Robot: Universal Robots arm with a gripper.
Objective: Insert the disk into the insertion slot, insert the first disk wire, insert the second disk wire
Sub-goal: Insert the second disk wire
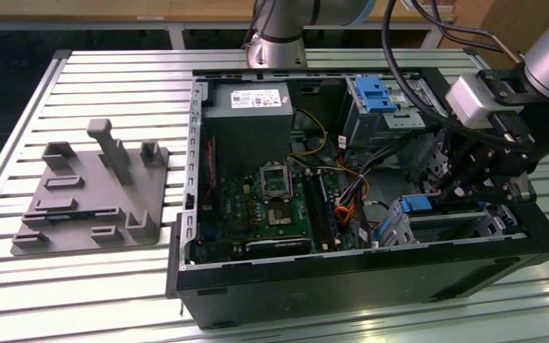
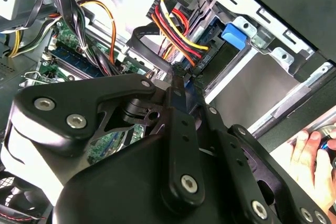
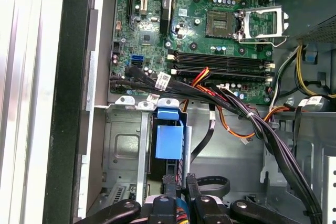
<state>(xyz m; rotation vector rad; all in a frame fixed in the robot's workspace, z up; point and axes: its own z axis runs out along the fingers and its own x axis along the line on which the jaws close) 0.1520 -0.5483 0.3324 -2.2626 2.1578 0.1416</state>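
The tool [image 2: 176,77], clenched on a black wire connector [image 2: 178,71], sits just beside the disk [image 3: 169,140] seated in the insertion slot [image 3: 126,150].

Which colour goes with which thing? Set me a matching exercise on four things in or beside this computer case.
Things:
1. motherboard
2. fixture plate on the table
3. disk's plastic carrier
4. power wires near the drive cage

Colours:
a. grey
b. red and yellow
c. green
d. bright blue

Pairs: 1-c, 2-a, 3-d, 4-b
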